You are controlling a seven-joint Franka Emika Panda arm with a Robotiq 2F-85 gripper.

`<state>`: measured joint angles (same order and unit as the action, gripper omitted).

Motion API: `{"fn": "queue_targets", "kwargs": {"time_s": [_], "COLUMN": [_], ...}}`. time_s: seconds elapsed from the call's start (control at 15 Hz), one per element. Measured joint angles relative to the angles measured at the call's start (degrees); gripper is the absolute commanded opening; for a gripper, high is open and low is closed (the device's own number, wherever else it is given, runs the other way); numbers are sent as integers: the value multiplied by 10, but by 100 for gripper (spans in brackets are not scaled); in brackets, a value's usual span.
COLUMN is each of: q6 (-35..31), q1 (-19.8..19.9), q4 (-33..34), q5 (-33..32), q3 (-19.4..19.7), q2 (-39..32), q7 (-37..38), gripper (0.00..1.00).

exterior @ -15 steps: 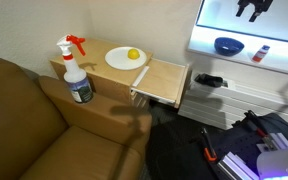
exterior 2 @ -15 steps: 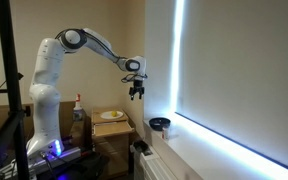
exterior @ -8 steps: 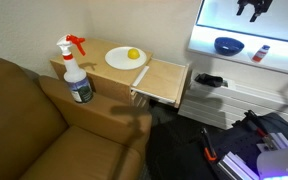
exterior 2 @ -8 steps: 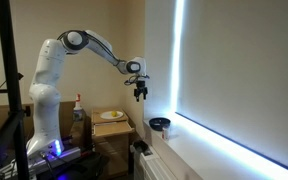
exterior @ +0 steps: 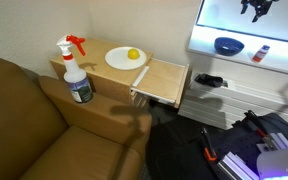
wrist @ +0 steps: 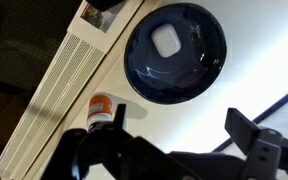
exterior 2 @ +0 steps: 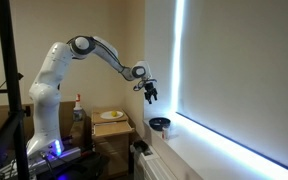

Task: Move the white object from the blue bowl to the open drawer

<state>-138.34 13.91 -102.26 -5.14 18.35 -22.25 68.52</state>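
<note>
The blue bowl (wrist: 174, 52) sits on the white window sill and holds a small white square object (wrist: 166, 40). The bowl also shows in both exterior views (exterior: 228, 45) (exterior 2: 160, 124). My gripper (wrist: 179, 125) is open and empty, well above the sill and a little to one side of the bowl; it shows in both exterior views (exterior: 254, 8) (exterior 2: 150, 92). One dark finger (wrist: 246, 128) shows at the lower right of the wrist view. The open drawer (exterior: 162, 80) of light wood sticks out from the low cabinet, below the sill.
A white plate (exterior: 126, 58) with a yellow fruit (exterior: 133, 54) stands on the cabinet, and a spray bottle (exterior: 76, 72) on the sofa arm. A small blue-capped bottle (wrist: 100, 108) stands on the sill beside the bowl. A vent grille (wrist: 59, 90) runs along the sill. A brown sofa (exterior: 34, 120) is beside the cabinet.
The gripper has moved slightly down and toward the window, nearer over the bowl. The bowl, drawer and other objects have not moved.
</note>
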Motion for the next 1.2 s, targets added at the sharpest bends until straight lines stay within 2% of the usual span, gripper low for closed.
{"fn": "queue_targets", "kwargs": {"time_s": [0.13, 0.27, 0.47, 0.6, 1.0, 1.2], "q6": [-1, -14, -25, -21, -22, -37], "q1": [1, 13, 53, 64, 46, 37], "q4": [0, 1, 13, 34, 40, 40], "q5": [7, 46, 86, 101, 100, 97], "q3": [-2, -15, -50, -52, -32, -32], "q2": [0, -6, -32, -60, -75, -95], "q7": [-21, -107, -239, -316, -325, -375], "gripper": [100, 100, 100, 100, 100, 100]}}
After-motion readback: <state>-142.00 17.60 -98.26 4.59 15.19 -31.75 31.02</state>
